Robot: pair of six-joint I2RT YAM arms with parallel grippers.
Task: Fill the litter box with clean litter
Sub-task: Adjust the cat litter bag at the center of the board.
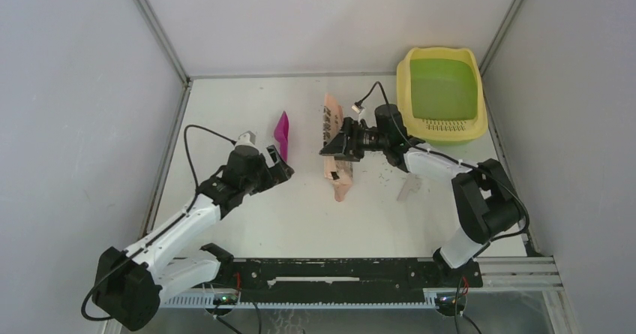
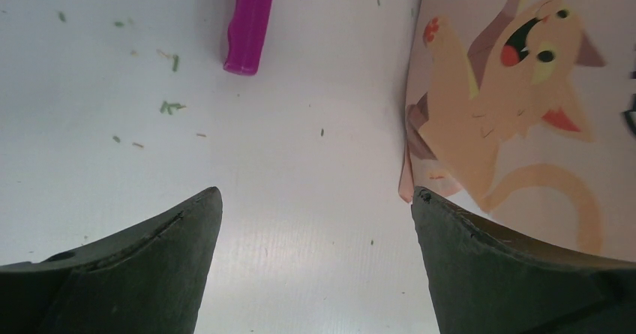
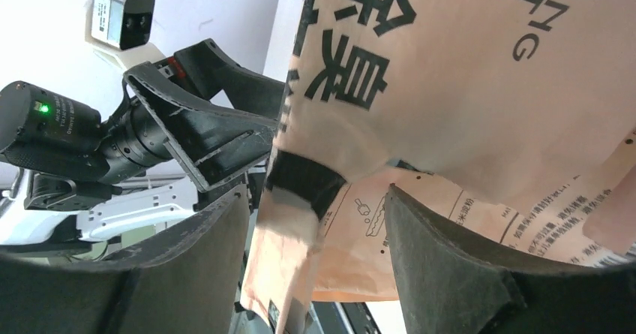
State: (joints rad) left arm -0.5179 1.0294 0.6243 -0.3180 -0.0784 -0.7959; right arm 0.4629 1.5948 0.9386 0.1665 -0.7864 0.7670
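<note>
While the litter box (image 1: 442, 86) sits in the far right corner of the surface (image 1: 240, 97), its green basin showing no fill, your supply stands at the middle of the surface, well apart from it. The right gripper (image 1: 335, 145) is wide, with a jaw on each flat side of the peach-pink bag (image 1: 331, 116), and appears to have hold of it about midway along. The bag stands on edge, which I judge it could not do unsupported. Its long axis runs from the near edge toward the far edge.

From that gripper the box lies toward the far right corner. Its slotted yellow step faces the near edge, so that is the side you meet first. The right arm is plainly the nearer to the box; the left arm is on the other side of the bag.

The left gripper (image 2: 316, 193) is fully open and holds nothing. It hangs over bare surface with the magenta scoop (image 2: 251, 19) just ahead of it. Of the litter (image 2: 171, 107) only stray green grains show, a few near the scoop and more to the right of the bag; the rest, I judge, is in the bag. Which end of the bag is open cannot be told.

Finding: filling is not yet begun. The bag must travel toward the far right corner and tip over the basin.
</note>
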